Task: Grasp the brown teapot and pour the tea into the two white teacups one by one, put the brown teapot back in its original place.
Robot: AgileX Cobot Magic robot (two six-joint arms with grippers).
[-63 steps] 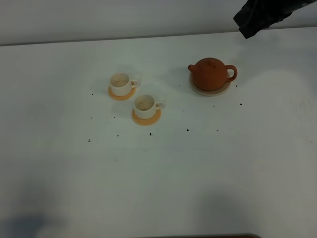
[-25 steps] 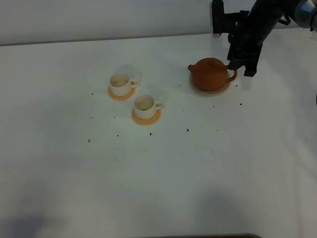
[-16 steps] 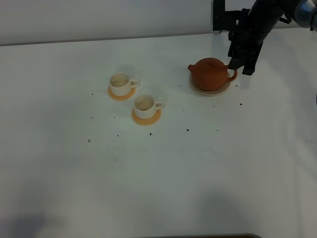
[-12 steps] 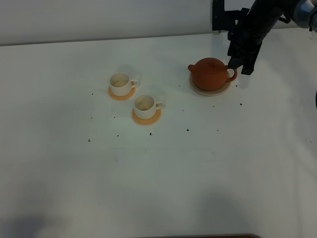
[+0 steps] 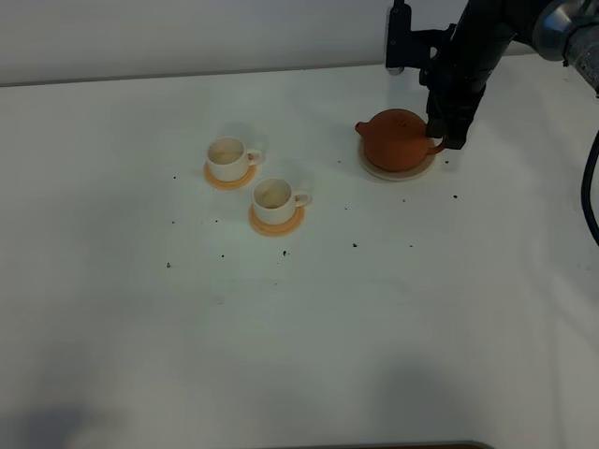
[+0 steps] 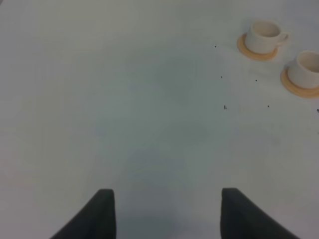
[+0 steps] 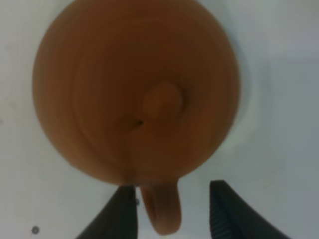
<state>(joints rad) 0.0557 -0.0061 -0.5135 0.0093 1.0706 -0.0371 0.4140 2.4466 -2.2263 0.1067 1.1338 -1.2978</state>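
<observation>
- Terracotta-brown clay, the brown teapot (image 5: 398, 140) sat upright on its pale saucer (image 5: 404, 174) at the far right of the table (image 5: 374, 327), lid on, spout towards the cups; its loop handle (image 7: 162, 211) pointed away from them
- The right gripper (image 5: 445, 138) hung directly over that handle; in the right wrist view its fingers (image 7: 122, 211) stood parted, one on either side of the loop, one close by it and the other clearly apart; nothing was clamped yet
- The two white teacups (image 5: 229, 157) (image 5: 274, 199) stood side by side on orange coasters (image 5: 276, 224), well apart from the pot; their insides looked pale, with no dark tea showing
- The left gripper (image 6: 167, 216) hovered over bare table well away from the cups with its fingers about half open and empty
- By my reading the step in hand was the grasp, with no pouring begun; the next move called for the fingers to close squarely on the handle loop; since one finger sat nearer than the other, an uneven close might nudge the pot on its saucer; a firm hold would matter before any lift or tilt
</observation>
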